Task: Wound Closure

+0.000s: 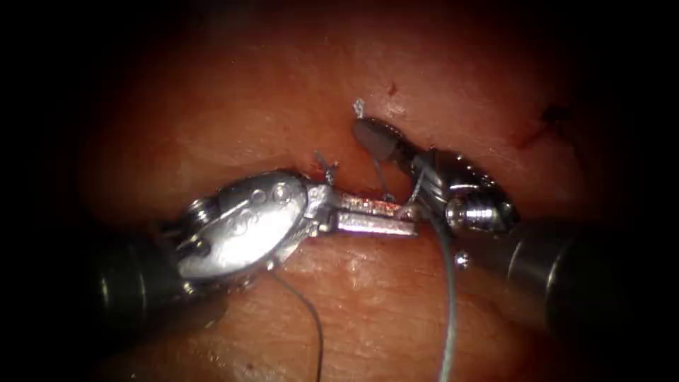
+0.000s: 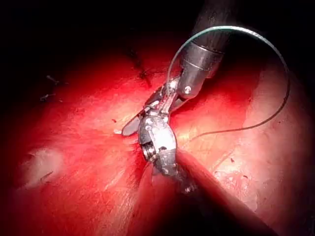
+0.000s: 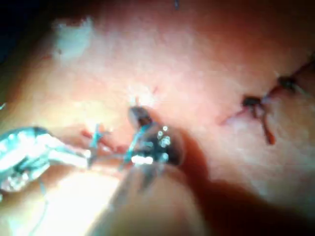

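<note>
Nearest the endoscope, the thread [image 1: 448,304] is climbing from the lower edge toward the two tools, and a thinner strand [image 1: 315,322] is trailing from under the left tool's wrist. At mid-depth the left tool [image 1: 407,214] is lying level across the cut [image 1: 368,194], its jaws drawn almost together with the thread at their tips, so it appears to be clenching the thread. The right tool [image 1: 373,138] is pointing away over the tissue [image 1: 233,106], its jaws pressed together; whether they are pinching a strand is too fine to tell. Beyond them, two cut ends of thread [image 1: 326,168] are standing up from the tissue, and red fluid [image 1: 534,131] is marking the far surface. Judged from this alone, thread is being managed rather than a needle driven; the exact step cannot be named. Any further move calls for keeping the strands untangled between tips this close. Where the needle is lying cannot be made out.
</note>
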{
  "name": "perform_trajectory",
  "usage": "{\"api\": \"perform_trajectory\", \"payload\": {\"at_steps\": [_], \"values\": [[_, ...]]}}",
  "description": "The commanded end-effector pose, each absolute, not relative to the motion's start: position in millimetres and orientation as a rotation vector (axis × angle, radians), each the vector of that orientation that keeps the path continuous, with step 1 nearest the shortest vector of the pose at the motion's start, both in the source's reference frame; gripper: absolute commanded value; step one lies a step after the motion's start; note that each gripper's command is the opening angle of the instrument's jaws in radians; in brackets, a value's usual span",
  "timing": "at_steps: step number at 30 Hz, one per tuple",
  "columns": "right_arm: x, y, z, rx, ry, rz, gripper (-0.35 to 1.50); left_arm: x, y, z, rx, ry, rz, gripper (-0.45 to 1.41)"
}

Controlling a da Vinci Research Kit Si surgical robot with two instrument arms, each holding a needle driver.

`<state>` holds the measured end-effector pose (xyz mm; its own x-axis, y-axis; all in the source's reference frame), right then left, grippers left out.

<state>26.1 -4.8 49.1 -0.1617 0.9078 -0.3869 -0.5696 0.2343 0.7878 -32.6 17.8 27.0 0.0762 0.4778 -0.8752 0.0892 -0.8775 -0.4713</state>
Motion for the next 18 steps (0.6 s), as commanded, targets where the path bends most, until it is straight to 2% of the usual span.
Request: {"api": "perform_trajectory", "payload": {"at_steps": [1,18], "values": [[26.6,-4.8,49.5,0.408,1.101,1.336,-0.35,-33.1,17.9,27.6,-2.066,-0.567,1.869,-0.45],[24.4,-4.3,43.7,0.348,1.18,1.191,-0.35,-30.6,19.2,27.9,-2.039,-0.56,1.869,-0.45]]}}
